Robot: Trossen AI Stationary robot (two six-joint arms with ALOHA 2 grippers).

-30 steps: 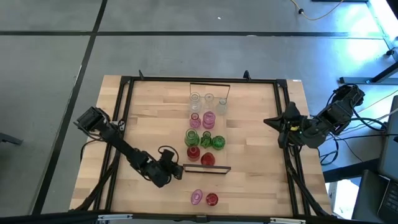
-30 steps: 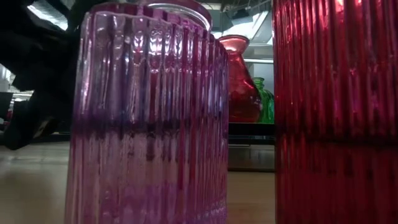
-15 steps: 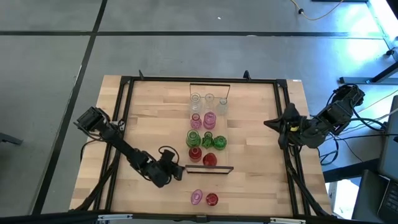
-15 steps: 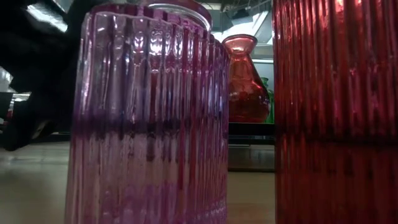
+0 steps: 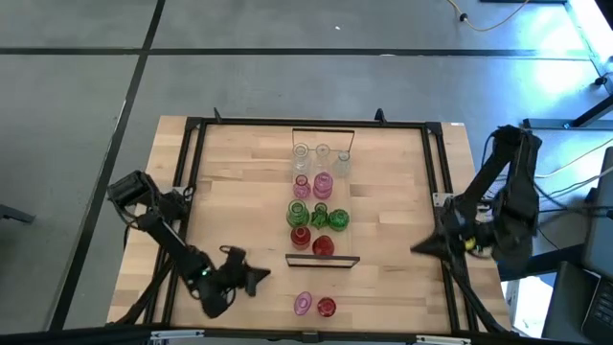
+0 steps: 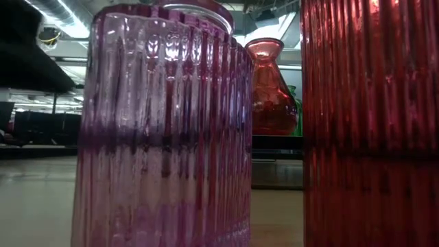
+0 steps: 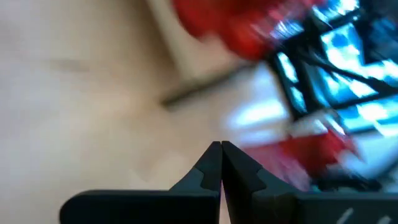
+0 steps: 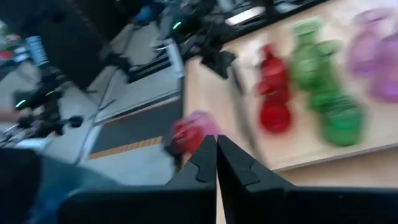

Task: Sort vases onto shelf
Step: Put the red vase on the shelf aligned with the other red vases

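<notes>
— Sorting status: where are the vases (image 5: 313, 206) held?

— Most are grouped by colour on the shelf (image 5: 324, 260); two are left just beyond its near end. Left gripper (image 5: 261, 276) beside that end, right gripper (image 5: 418, 250) well apart — both pinched closed, nothing gripped.

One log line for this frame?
left claw: shut, empty | right claw: shut, empty | pink vase, red vase: off shelf

12 vases (image 5: 321, 185), 1 shelf (image 5: 322, 260)
</notes>
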